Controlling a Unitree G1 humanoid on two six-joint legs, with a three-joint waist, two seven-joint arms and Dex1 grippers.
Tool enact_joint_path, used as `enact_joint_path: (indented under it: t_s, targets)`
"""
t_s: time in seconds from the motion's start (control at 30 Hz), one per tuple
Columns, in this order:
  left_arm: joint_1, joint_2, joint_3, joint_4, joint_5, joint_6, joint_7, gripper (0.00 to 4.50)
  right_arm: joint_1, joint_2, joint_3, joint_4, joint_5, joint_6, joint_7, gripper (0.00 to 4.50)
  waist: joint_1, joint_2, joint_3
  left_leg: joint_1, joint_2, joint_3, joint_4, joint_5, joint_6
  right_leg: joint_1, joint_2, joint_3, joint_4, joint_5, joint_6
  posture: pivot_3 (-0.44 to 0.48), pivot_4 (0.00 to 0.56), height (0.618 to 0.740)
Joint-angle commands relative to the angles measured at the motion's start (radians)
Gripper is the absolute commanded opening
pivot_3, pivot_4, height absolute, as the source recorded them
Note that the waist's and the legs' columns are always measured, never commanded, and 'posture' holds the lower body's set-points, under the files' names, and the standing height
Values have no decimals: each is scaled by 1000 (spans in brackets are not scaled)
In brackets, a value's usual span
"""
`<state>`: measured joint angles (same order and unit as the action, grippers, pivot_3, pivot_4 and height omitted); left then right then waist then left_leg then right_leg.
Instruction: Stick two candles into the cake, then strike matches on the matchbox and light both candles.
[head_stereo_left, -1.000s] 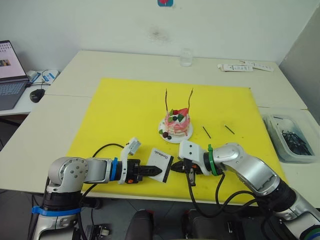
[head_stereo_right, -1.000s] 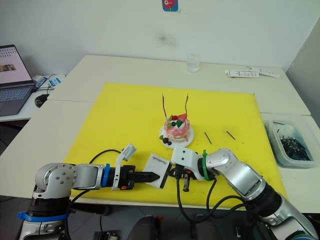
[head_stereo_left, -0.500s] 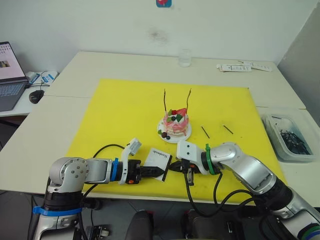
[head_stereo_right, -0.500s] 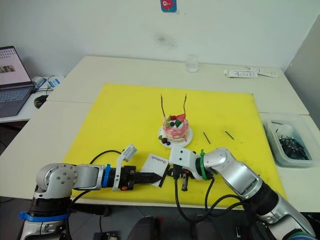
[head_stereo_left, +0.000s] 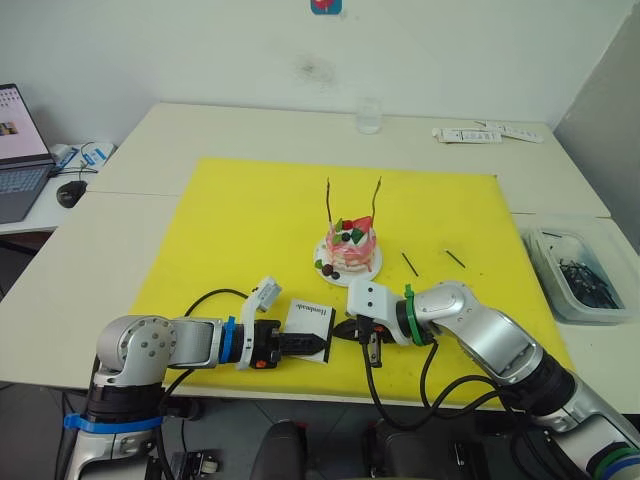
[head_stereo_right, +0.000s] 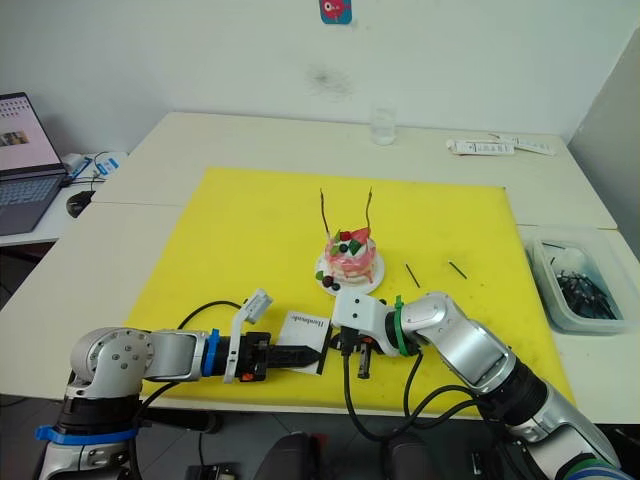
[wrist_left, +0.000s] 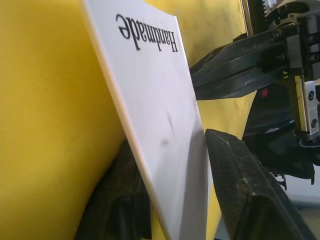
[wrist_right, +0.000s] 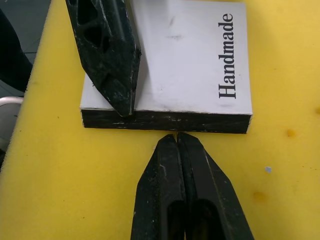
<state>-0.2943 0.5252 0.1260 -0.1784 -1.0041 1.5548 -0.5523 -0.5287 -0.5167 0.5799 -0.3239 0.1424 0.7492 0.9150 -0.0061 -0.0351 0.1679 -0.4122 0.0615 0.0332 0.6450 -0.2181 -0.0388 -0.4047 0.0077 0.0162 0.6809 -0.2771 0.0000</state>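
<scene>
On the left, the left hand (head_stereo_left: 308, 343) lies low on the yellow mat (head_stereo_left: 250, 220) and grips the matchbox (head_stereo_left: 309, 318). One finger is on top of the box and one is under it, so the box is tipped up a little on that side. The box is white, with the word "Handmade" on it. Its black strip faces the other hand.

Just beside the box is the right hand (head_stereo_left: 346, 331). Its two fingers are pressed tight together, and their tips point right at the black strip, very close to it. I cannot tell if a match is pinched between them; none sticks out.

Past the hands, near the middle of the mat, sits the cake (head_stereo_left: 350, 247) on its little plate. Both candles (head_stereo_left: 328, 202) already stand up in it, one on each side. I see no flame on them.

To the right of the cake, two matches (head_stereo_left: 410, 263) lie on the mat, well apart from both hands.

So the candle part looks done. I think the step now is striking a match. The left hand's job is to hold the box still. If the right hand has a match, it needs a quick, firm rub along the strip. If it has none, it must first go over and pick one up from beside the cake.

Far right, off the mat, a clear bin (head_stereo_left: 581, 272) of dark bits sits on the tabletop (head_stereo_left: 90, 270).
</scene>
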Motion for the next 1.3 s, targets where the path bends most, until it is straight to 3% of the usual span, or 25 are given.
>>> enact_joint_path:
  t_s: [0.03, 0.13, 0.43, 0.63, 0.83, 0.93, 1.1, 1.3]
  targets:
    - [36, 20, -49, 15, 62, 2, 28, 794, -6, 3, -11, -14, -2, -3, 1, 0, 0, 0, 0, 0, 0, 0, 0, 0, 0, 0, 0, 0, 0, 0, 0, 0, 150, 740]
    - [46, 23, -62, 10, 74, -11, 37, 18, -5, 6, -14, -22, 1, 4, -2, 0, 0, 0, 0, 0, 0, 0, 0, 0, 0, 0, 0, 0, 0, 0, 0, 0, 150, 740]
    - [44, 14, -28, 10, 56, -22, 35, 18, 0, 19, -78, -75, 27, 32, -29, 0, 0, 0, 0, 0, 0, 0, -1, 0, 0, 0, 0, 0, 0, 0, 0, 0, 150, 740]
    - [26, -9, 102, -23, -72, 9, -13, 18, 37, -29, -233, -229, 114, 52, -30, 0, -1, 0, 1, -1, 1, 0, -1, 0, 0, -1, 0, 0, 0, 0, 0, 0, 150, 740]
    - [34, -4, 177, -63, -183, -3, -64, 18, 174, -84, -445, -411, 256, 86, -47, 0, 0, -1, 2, -5, 1, -1, -2, 0, 0, -4, 0, -1, -1, -2, -1, 0, 150, 740]
    - [36, 0, 194, -79, -215, -12, -64, 0, 225, -63, -535, -435, 300, 118, -114, 612, -1, -2, 3, -5, 1, -1, -3, 0, 0, -4, 0, -1, -1, -3, -1, 0, 150, 740]
    - [31, -18, 201, -107, -205, -74, -10, 0, 294, 13, -529, -322, 95, -52, -366, 2248, -2, -2, 3, -4, 1, 0, -2, 0, 0, -4, 0, -1, -1, -3, -1, 0, 150, 740]
    - [30, -34, 191, -106, -203, -125, 37, 0, 323, 140, -454, -114, -75, -249, -556, 2248, -3, -2, 3, -5, 1, 1, -2, 0, 0, -4, 0, 0, -1, -3, -1, 0, 150, 740]
